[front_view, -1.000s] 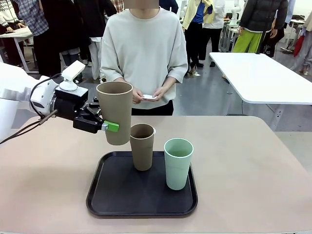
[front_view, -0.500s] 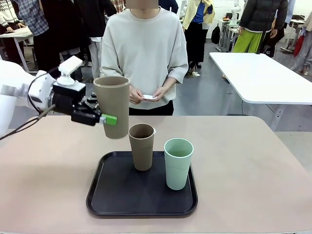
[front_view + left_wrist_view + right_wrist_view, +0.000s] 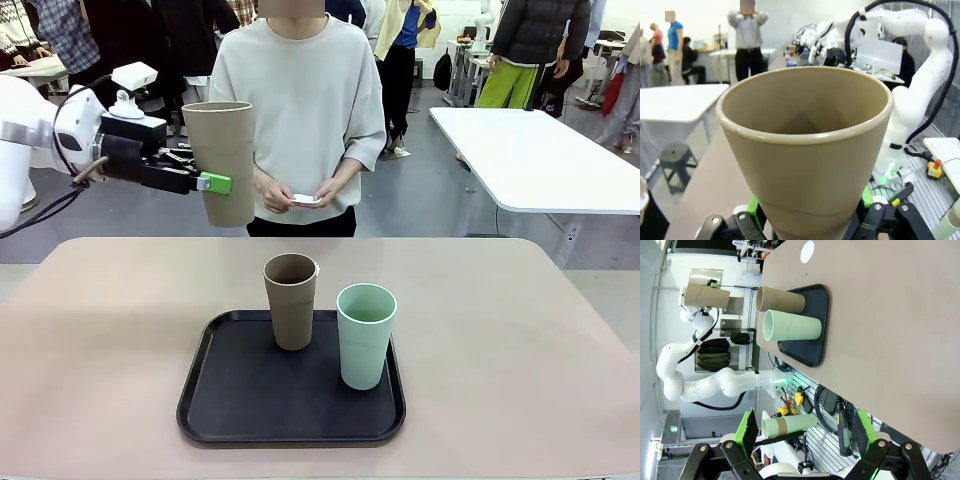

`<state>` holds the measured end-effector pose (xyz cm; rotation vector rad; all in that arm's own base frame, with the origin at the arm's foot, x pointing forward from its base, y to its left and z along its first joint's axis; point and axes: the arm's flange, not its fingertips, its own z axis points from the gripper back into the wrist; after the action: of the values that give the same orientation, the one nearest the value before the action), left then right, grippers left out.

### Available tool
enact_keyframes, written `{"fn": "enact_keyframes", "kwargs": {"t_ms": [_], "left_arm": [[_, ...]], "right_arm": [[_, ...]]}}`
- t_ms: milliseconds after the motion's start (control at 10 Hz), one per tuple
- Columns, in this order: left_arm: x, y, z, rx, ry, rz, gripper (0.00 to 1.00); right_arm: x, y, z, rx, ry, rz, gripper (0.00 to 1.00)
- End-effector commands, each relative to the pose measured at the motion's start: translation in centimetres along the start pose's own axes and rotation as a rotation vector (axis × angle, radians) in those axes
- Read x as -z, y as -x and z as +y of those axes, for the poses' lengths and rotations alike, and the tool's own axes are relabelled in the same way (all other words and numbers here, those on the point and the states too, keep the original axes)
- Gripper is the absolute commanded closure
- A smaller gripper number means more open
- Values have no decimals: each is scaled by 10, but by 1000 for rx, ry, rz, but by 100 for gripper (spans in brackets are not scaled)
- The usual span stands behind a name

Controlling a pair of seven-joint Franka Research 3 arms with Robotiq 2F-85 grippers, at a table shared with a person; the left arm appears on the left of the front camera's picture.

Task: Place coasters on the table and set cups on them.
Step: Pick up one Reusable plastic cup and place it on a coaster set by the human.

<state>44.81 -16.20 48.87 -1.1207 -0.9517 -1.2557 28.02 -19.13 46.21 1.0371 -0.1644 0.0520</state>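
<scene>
My left gripper (image 3: 214, 182) is shut on a tan-brown cup (image 3: 219, 160) and holds it upright, high above the table's (image 3: 520, 330) far left part. In the left wrist view this cup (image 3: 805, 150) rises between the green pads (image 3: 754, 209). A second tan cup (image 3: 291, 300) and a mint green cup (image 3: 366, 335) stand on the black tray (image 3: 291, 418). The person at the far side holds a white coaster (image 3: 306, 199) in both hands. A small white round spot, seemingly light glare (image 3: 807, 251), shows on the table in the right wrist view. My right gripper (image 3: 805, 440) is open and empty.
A white table (image 3: 540, 150) stands at the back right, and other people stand behind. In the right wrist view my left arm (image 3: 674, 395) with its cup (image 3: 705, 295) shows far off. The beige tabletop has free room left and right of the tray.
My left gripper has carried the tan cup upward and to the left, away from the tray. The cups on the tray and the person's hands have stayed put.
</scene>
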Motion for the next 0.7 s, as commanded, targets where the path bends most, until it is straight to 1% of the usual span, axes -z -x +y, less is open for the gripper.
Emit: {"fn": "enact_keyframes", "kwargs": {"t_ms": [0, 100, 200, 300, 400, 500, 600], "left_arm": [[14, 13, 34, -17, -6, 41, 16], [16, 20, 51, -25, -15, 25, 16], [22, 30, 73, 1, -28, 21, 16], [27, 35, 88, 13, -43, -8, 16], [36, 43, 99, 27, -47, -8, 16], [46, 53, 109, 81, -63, 3, 16], [54, 62, 121, 98, -77, 5, 16]], "right_arm": [[-1, -1, 0, -2, -7, -9, 0], [-1, -1, 0, -2, -7, -9, 0], [-1, -1, 0, -2, -7, -9, 0], [-1, -1, 0, -2, -7, -9, 0], [-1, -1, 0, -2, -7, -9, 0], [-1, -1, 0, -2, -7, -9, 0], [-1, -1, 0, -2, -7, -9, 0]]}}
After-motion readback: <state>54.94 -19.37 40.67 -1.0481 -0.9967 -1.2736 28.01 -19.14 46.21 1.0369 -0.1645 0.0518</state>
